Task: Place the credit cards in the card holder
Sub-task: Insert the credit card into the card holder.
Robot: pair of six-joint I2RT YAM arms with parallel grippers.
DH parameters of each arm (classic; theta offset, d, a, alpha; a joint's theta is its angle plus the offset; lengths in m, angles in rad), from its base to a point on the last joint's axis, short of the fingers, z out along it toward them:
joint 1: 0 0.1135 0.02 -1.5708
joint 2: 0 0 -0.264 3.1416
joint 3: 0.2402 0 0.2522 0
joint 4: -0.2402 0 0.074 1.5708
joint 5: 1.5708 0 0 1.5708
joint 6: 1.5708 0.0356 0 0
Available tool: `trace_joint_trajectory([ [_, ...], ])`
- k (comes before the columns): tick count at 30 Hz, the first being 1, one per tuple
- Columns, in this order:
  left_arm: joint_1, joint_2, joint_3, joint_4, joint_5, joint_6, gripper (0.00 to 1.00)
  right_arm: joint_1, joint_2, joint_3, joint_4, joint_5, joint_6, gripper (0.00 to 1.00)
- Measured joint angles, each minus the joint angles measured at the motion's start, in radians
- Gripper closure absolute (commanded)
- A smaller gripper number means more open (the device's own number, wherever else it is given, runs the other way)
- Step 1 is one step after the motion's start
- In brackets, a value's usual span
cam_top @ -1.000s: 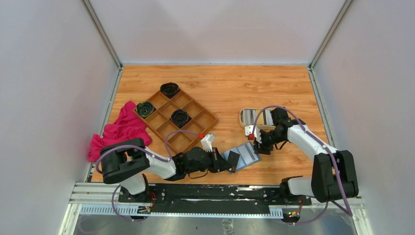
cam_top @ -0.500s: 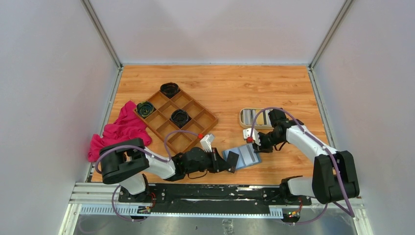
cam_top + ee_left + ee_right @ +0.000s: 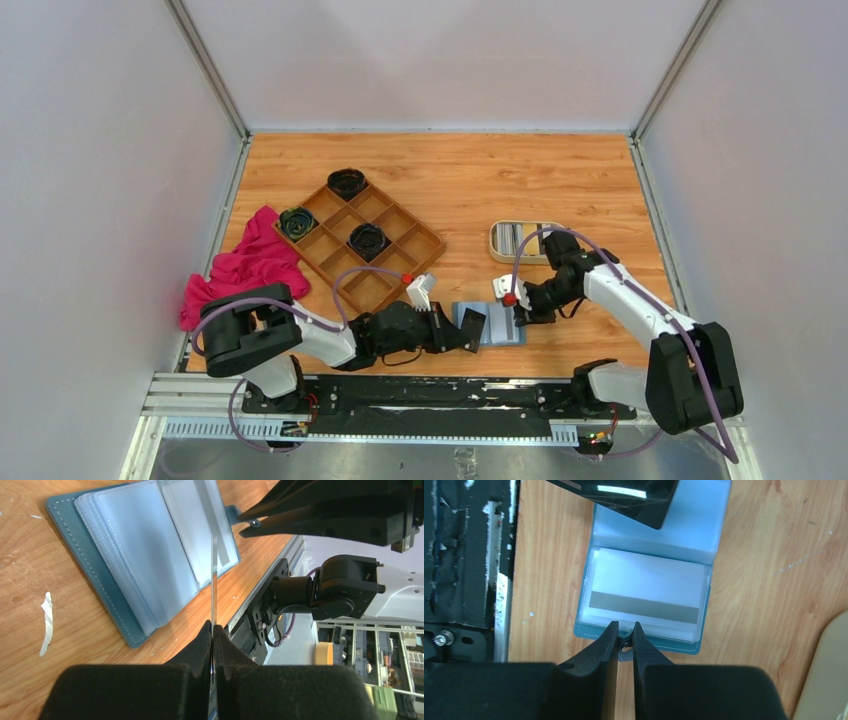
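The right gripper (image 3: 624, 630) had swung nearer and narrowed onto the snap tab (image 3: 625, 643) of the card holder (image 3: 696, 525), now lying squarer on the table (image 3: 774, 555). The left gripper (image 3: 214, 630) clamped one credit card (image 3: 213, 580) by its end, poised over the holder: light, stiff, slick, probably best held so.

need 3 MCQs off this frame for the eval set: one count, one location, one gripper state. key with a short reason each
1. How many compartments of the wooden tray hold dark rolled items? A one; B three; C five.
2. Where is the open card holder? A in the wooden tray; B off at the far left; C between the left gripper and right gripper.
3. The left gripper is: A open, empty; B shut on a card; C shut on the card holder.
Key: 1 B, three filled cells in the top view; 2 C, the grippers flank it; 3 B, its jaws pinch a card edge-on.
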Motion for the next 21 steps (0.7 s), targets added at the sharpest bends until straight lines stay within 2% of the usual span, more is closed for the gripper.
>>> trace_joint_trajectory([
  [8, 0.0, -0.01, -0.006, 0.0, -0.003, 0.0, 1.0, 0.043, -0.021, -0.002, -0.036, -0.029, -0.001, 0.85],
  [14, -0.007, -0.012, -0.006, 0.0, -0.003, -0.001, 1.0, 0.043, -0.027, -0.002, -0.043, -0.036, 0.015, 0.67],
  [21, -0.013, -0.012, -0.006, 0.0, -0.005, -0.001, 1.0, 0.042, -0.068, 0.003, -0.049, -0.045, 0.047, 0.6],
])
